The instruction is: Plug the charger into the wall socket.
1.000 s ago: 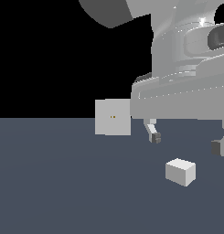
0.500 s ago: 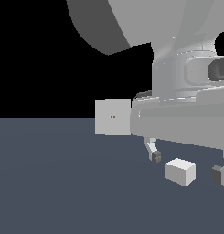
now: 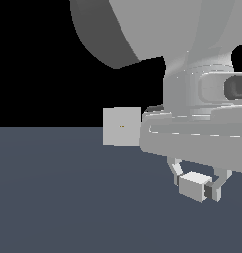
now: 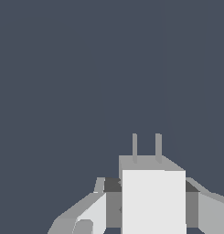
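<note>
- Tool [image 3: 196, 187]: fingers straddle the charger [image 3: 193, 186]; full clamp cannot be confirmed.
- Grasp: squeeze square, prongs [image 4: 146, 147] unobstructed.
- Wall socket [image 3: 122, 126]: well apart, upright.

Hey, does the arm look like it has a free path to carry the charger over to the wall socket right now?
Probably yes. The charger sits between the jaws, and the floor between it and the wall socket looks bare. The arm partly hides the socket's edge in the exterior view.
</note>
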`<state>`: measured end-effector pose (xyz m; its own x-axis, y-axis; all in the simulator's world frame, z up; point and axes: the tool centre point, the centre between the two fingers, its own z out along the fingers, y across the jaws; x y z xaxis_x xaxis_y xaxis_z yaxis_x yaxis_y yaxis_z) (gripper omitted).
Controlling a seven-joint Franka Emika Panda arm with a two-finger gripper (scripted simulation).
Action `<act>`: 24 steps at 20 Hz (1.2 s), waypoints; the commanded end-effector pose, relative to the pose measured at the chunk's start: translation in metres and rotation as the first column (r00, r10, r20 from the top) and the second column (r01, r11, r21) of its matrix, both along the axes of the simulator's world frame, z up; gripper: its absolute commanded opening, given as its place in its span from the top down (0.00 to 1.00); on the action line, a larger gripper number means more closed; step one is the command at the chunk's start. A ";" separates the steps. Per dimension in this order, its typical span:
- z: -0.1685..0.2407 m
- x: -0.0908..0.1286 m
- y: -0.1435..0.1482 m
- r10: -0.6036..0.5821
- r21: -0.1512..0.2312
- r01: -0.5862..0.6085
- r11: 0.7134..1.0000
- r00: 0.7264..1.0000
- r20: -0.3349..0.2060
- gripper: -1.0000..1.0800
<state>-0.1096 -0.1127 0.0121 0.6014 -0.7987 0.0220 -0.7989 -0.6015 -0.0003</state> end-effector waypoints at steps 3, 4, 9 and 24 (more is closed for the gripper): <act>0.000 0.000 0.000 0.000 0.000 0.000 1.000 1.000 0.000 1.00; 0.000 0.000 0.000 0.000 0.000 0.000 1.000 1.000 0.000 1.00; 0.002 0.002 0.002 0.014 0.000 -0.014 1.000 1.000 0.000 1.00; 0.055 0.052 0.068 0.442 -0.004 -0.442 0.897 0.897 -0.001 1.00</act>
